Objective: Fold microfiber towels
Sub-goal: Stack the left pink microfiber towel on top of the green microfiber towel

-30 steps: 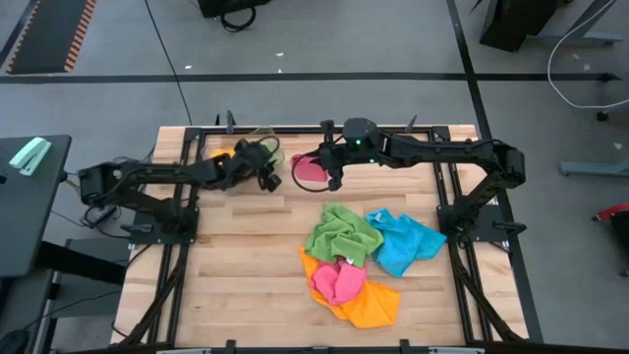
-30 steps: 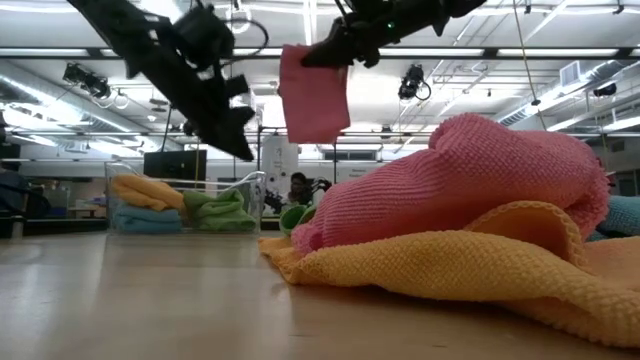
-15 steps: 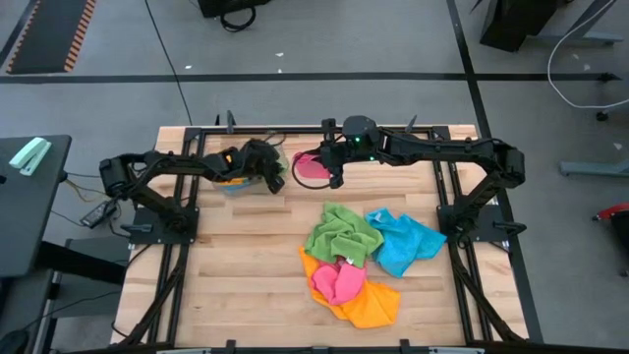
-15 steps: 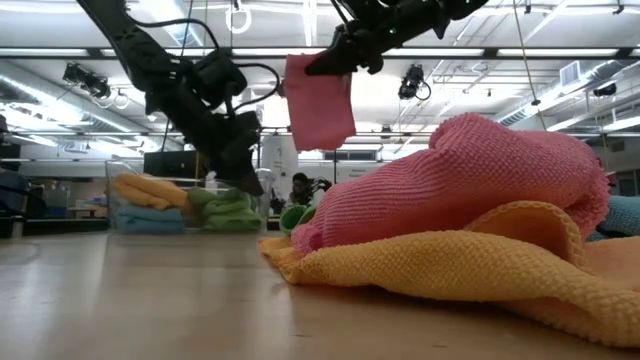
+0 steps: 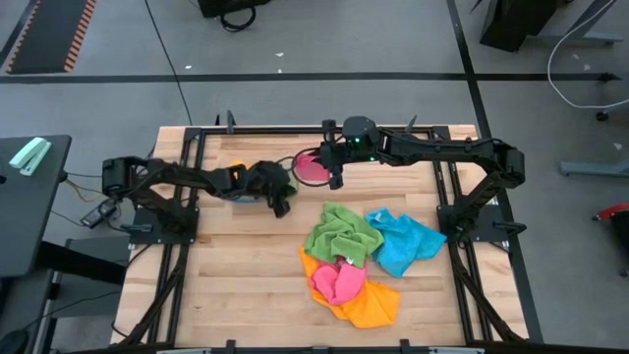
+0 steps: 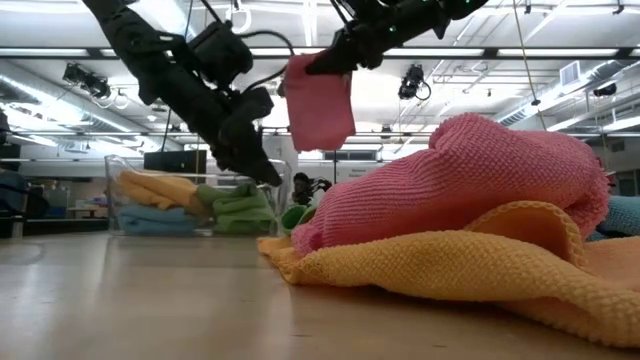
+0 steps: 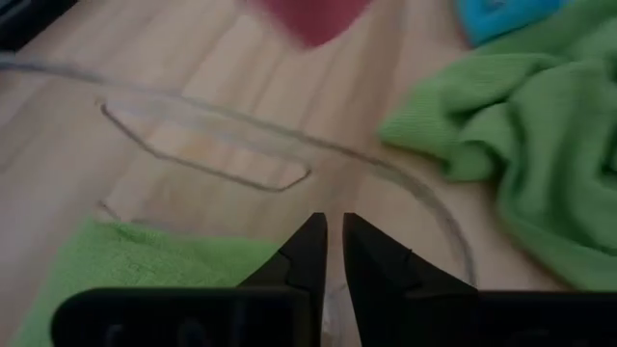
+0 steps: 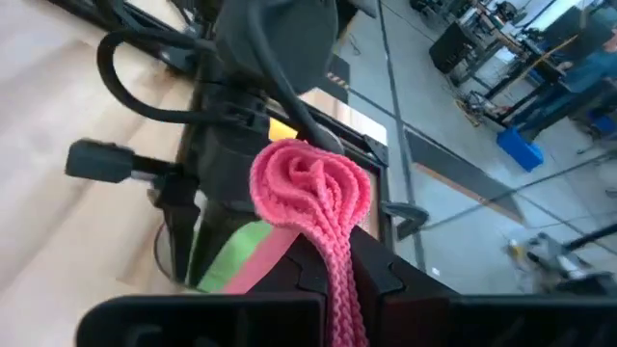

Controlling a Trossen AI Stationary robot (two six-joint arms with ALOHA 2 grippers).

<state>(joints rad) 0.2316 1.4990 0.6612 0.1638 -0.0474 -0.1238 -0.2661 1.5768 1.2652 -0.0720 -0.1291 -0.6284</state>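
microfiber towels: one pink towel (image 6: 320,100) hangs pinched in my right gripper (image 5: 334,179); the unfolded heap (image 5: 359,261) of green, blue, pink and orange lies on the table (image 5: 236,285), forward of and below both grippers.
right jaws: clamped on the bunched top edge of the pink towel, held high, unchanged over the last second.
left jaws: my left gripper (image 7: 334,253) has narrowed from clearly apart to a thin slit; nothing shows between the tips, though i cannot tell if they are fully shut.
left arm change: it has swung from over the clear bin (image 6: 185,205) toward the hanging towel, and its tip is now just beside the bin's rim and near the towel's lower edge.
bin: folded orange, blue and green towels are stacked inside, behind my left jaws.
meaning: my guess is the left closed early or missed the free corner; the pink towel is not yet held by both, so the fold cannot begin.
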